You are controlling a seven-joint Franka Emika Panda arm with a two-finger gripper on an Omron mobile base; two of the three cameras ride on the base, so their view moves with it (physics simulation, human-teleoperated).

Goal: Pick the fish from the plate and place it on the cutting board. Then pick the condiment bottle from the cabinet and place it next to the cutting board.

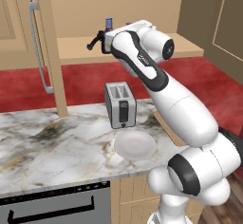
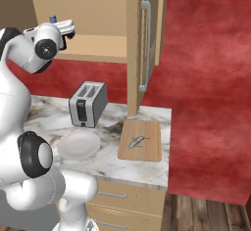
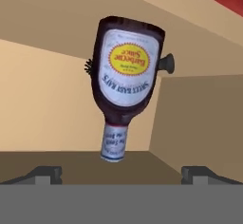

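The fish (image 2: 138, 141) lies on the cutting board (image 2: 152, 152), right of the bare plate (image 2: 78, 145), so that half looks done. The gripper (image 3: 122, 173) is up at the cabinet (image 1: 137, 47) shelf, jaws spread wide and holding nothing. The condiment bottle (image 3: 124, 76) stands on the shelf straight ahead of it, centred between the fingertips (image 3: 45, 173) but not yet between them; its long axis runs upright across the jaw line, so I judge a straight push forward before closing
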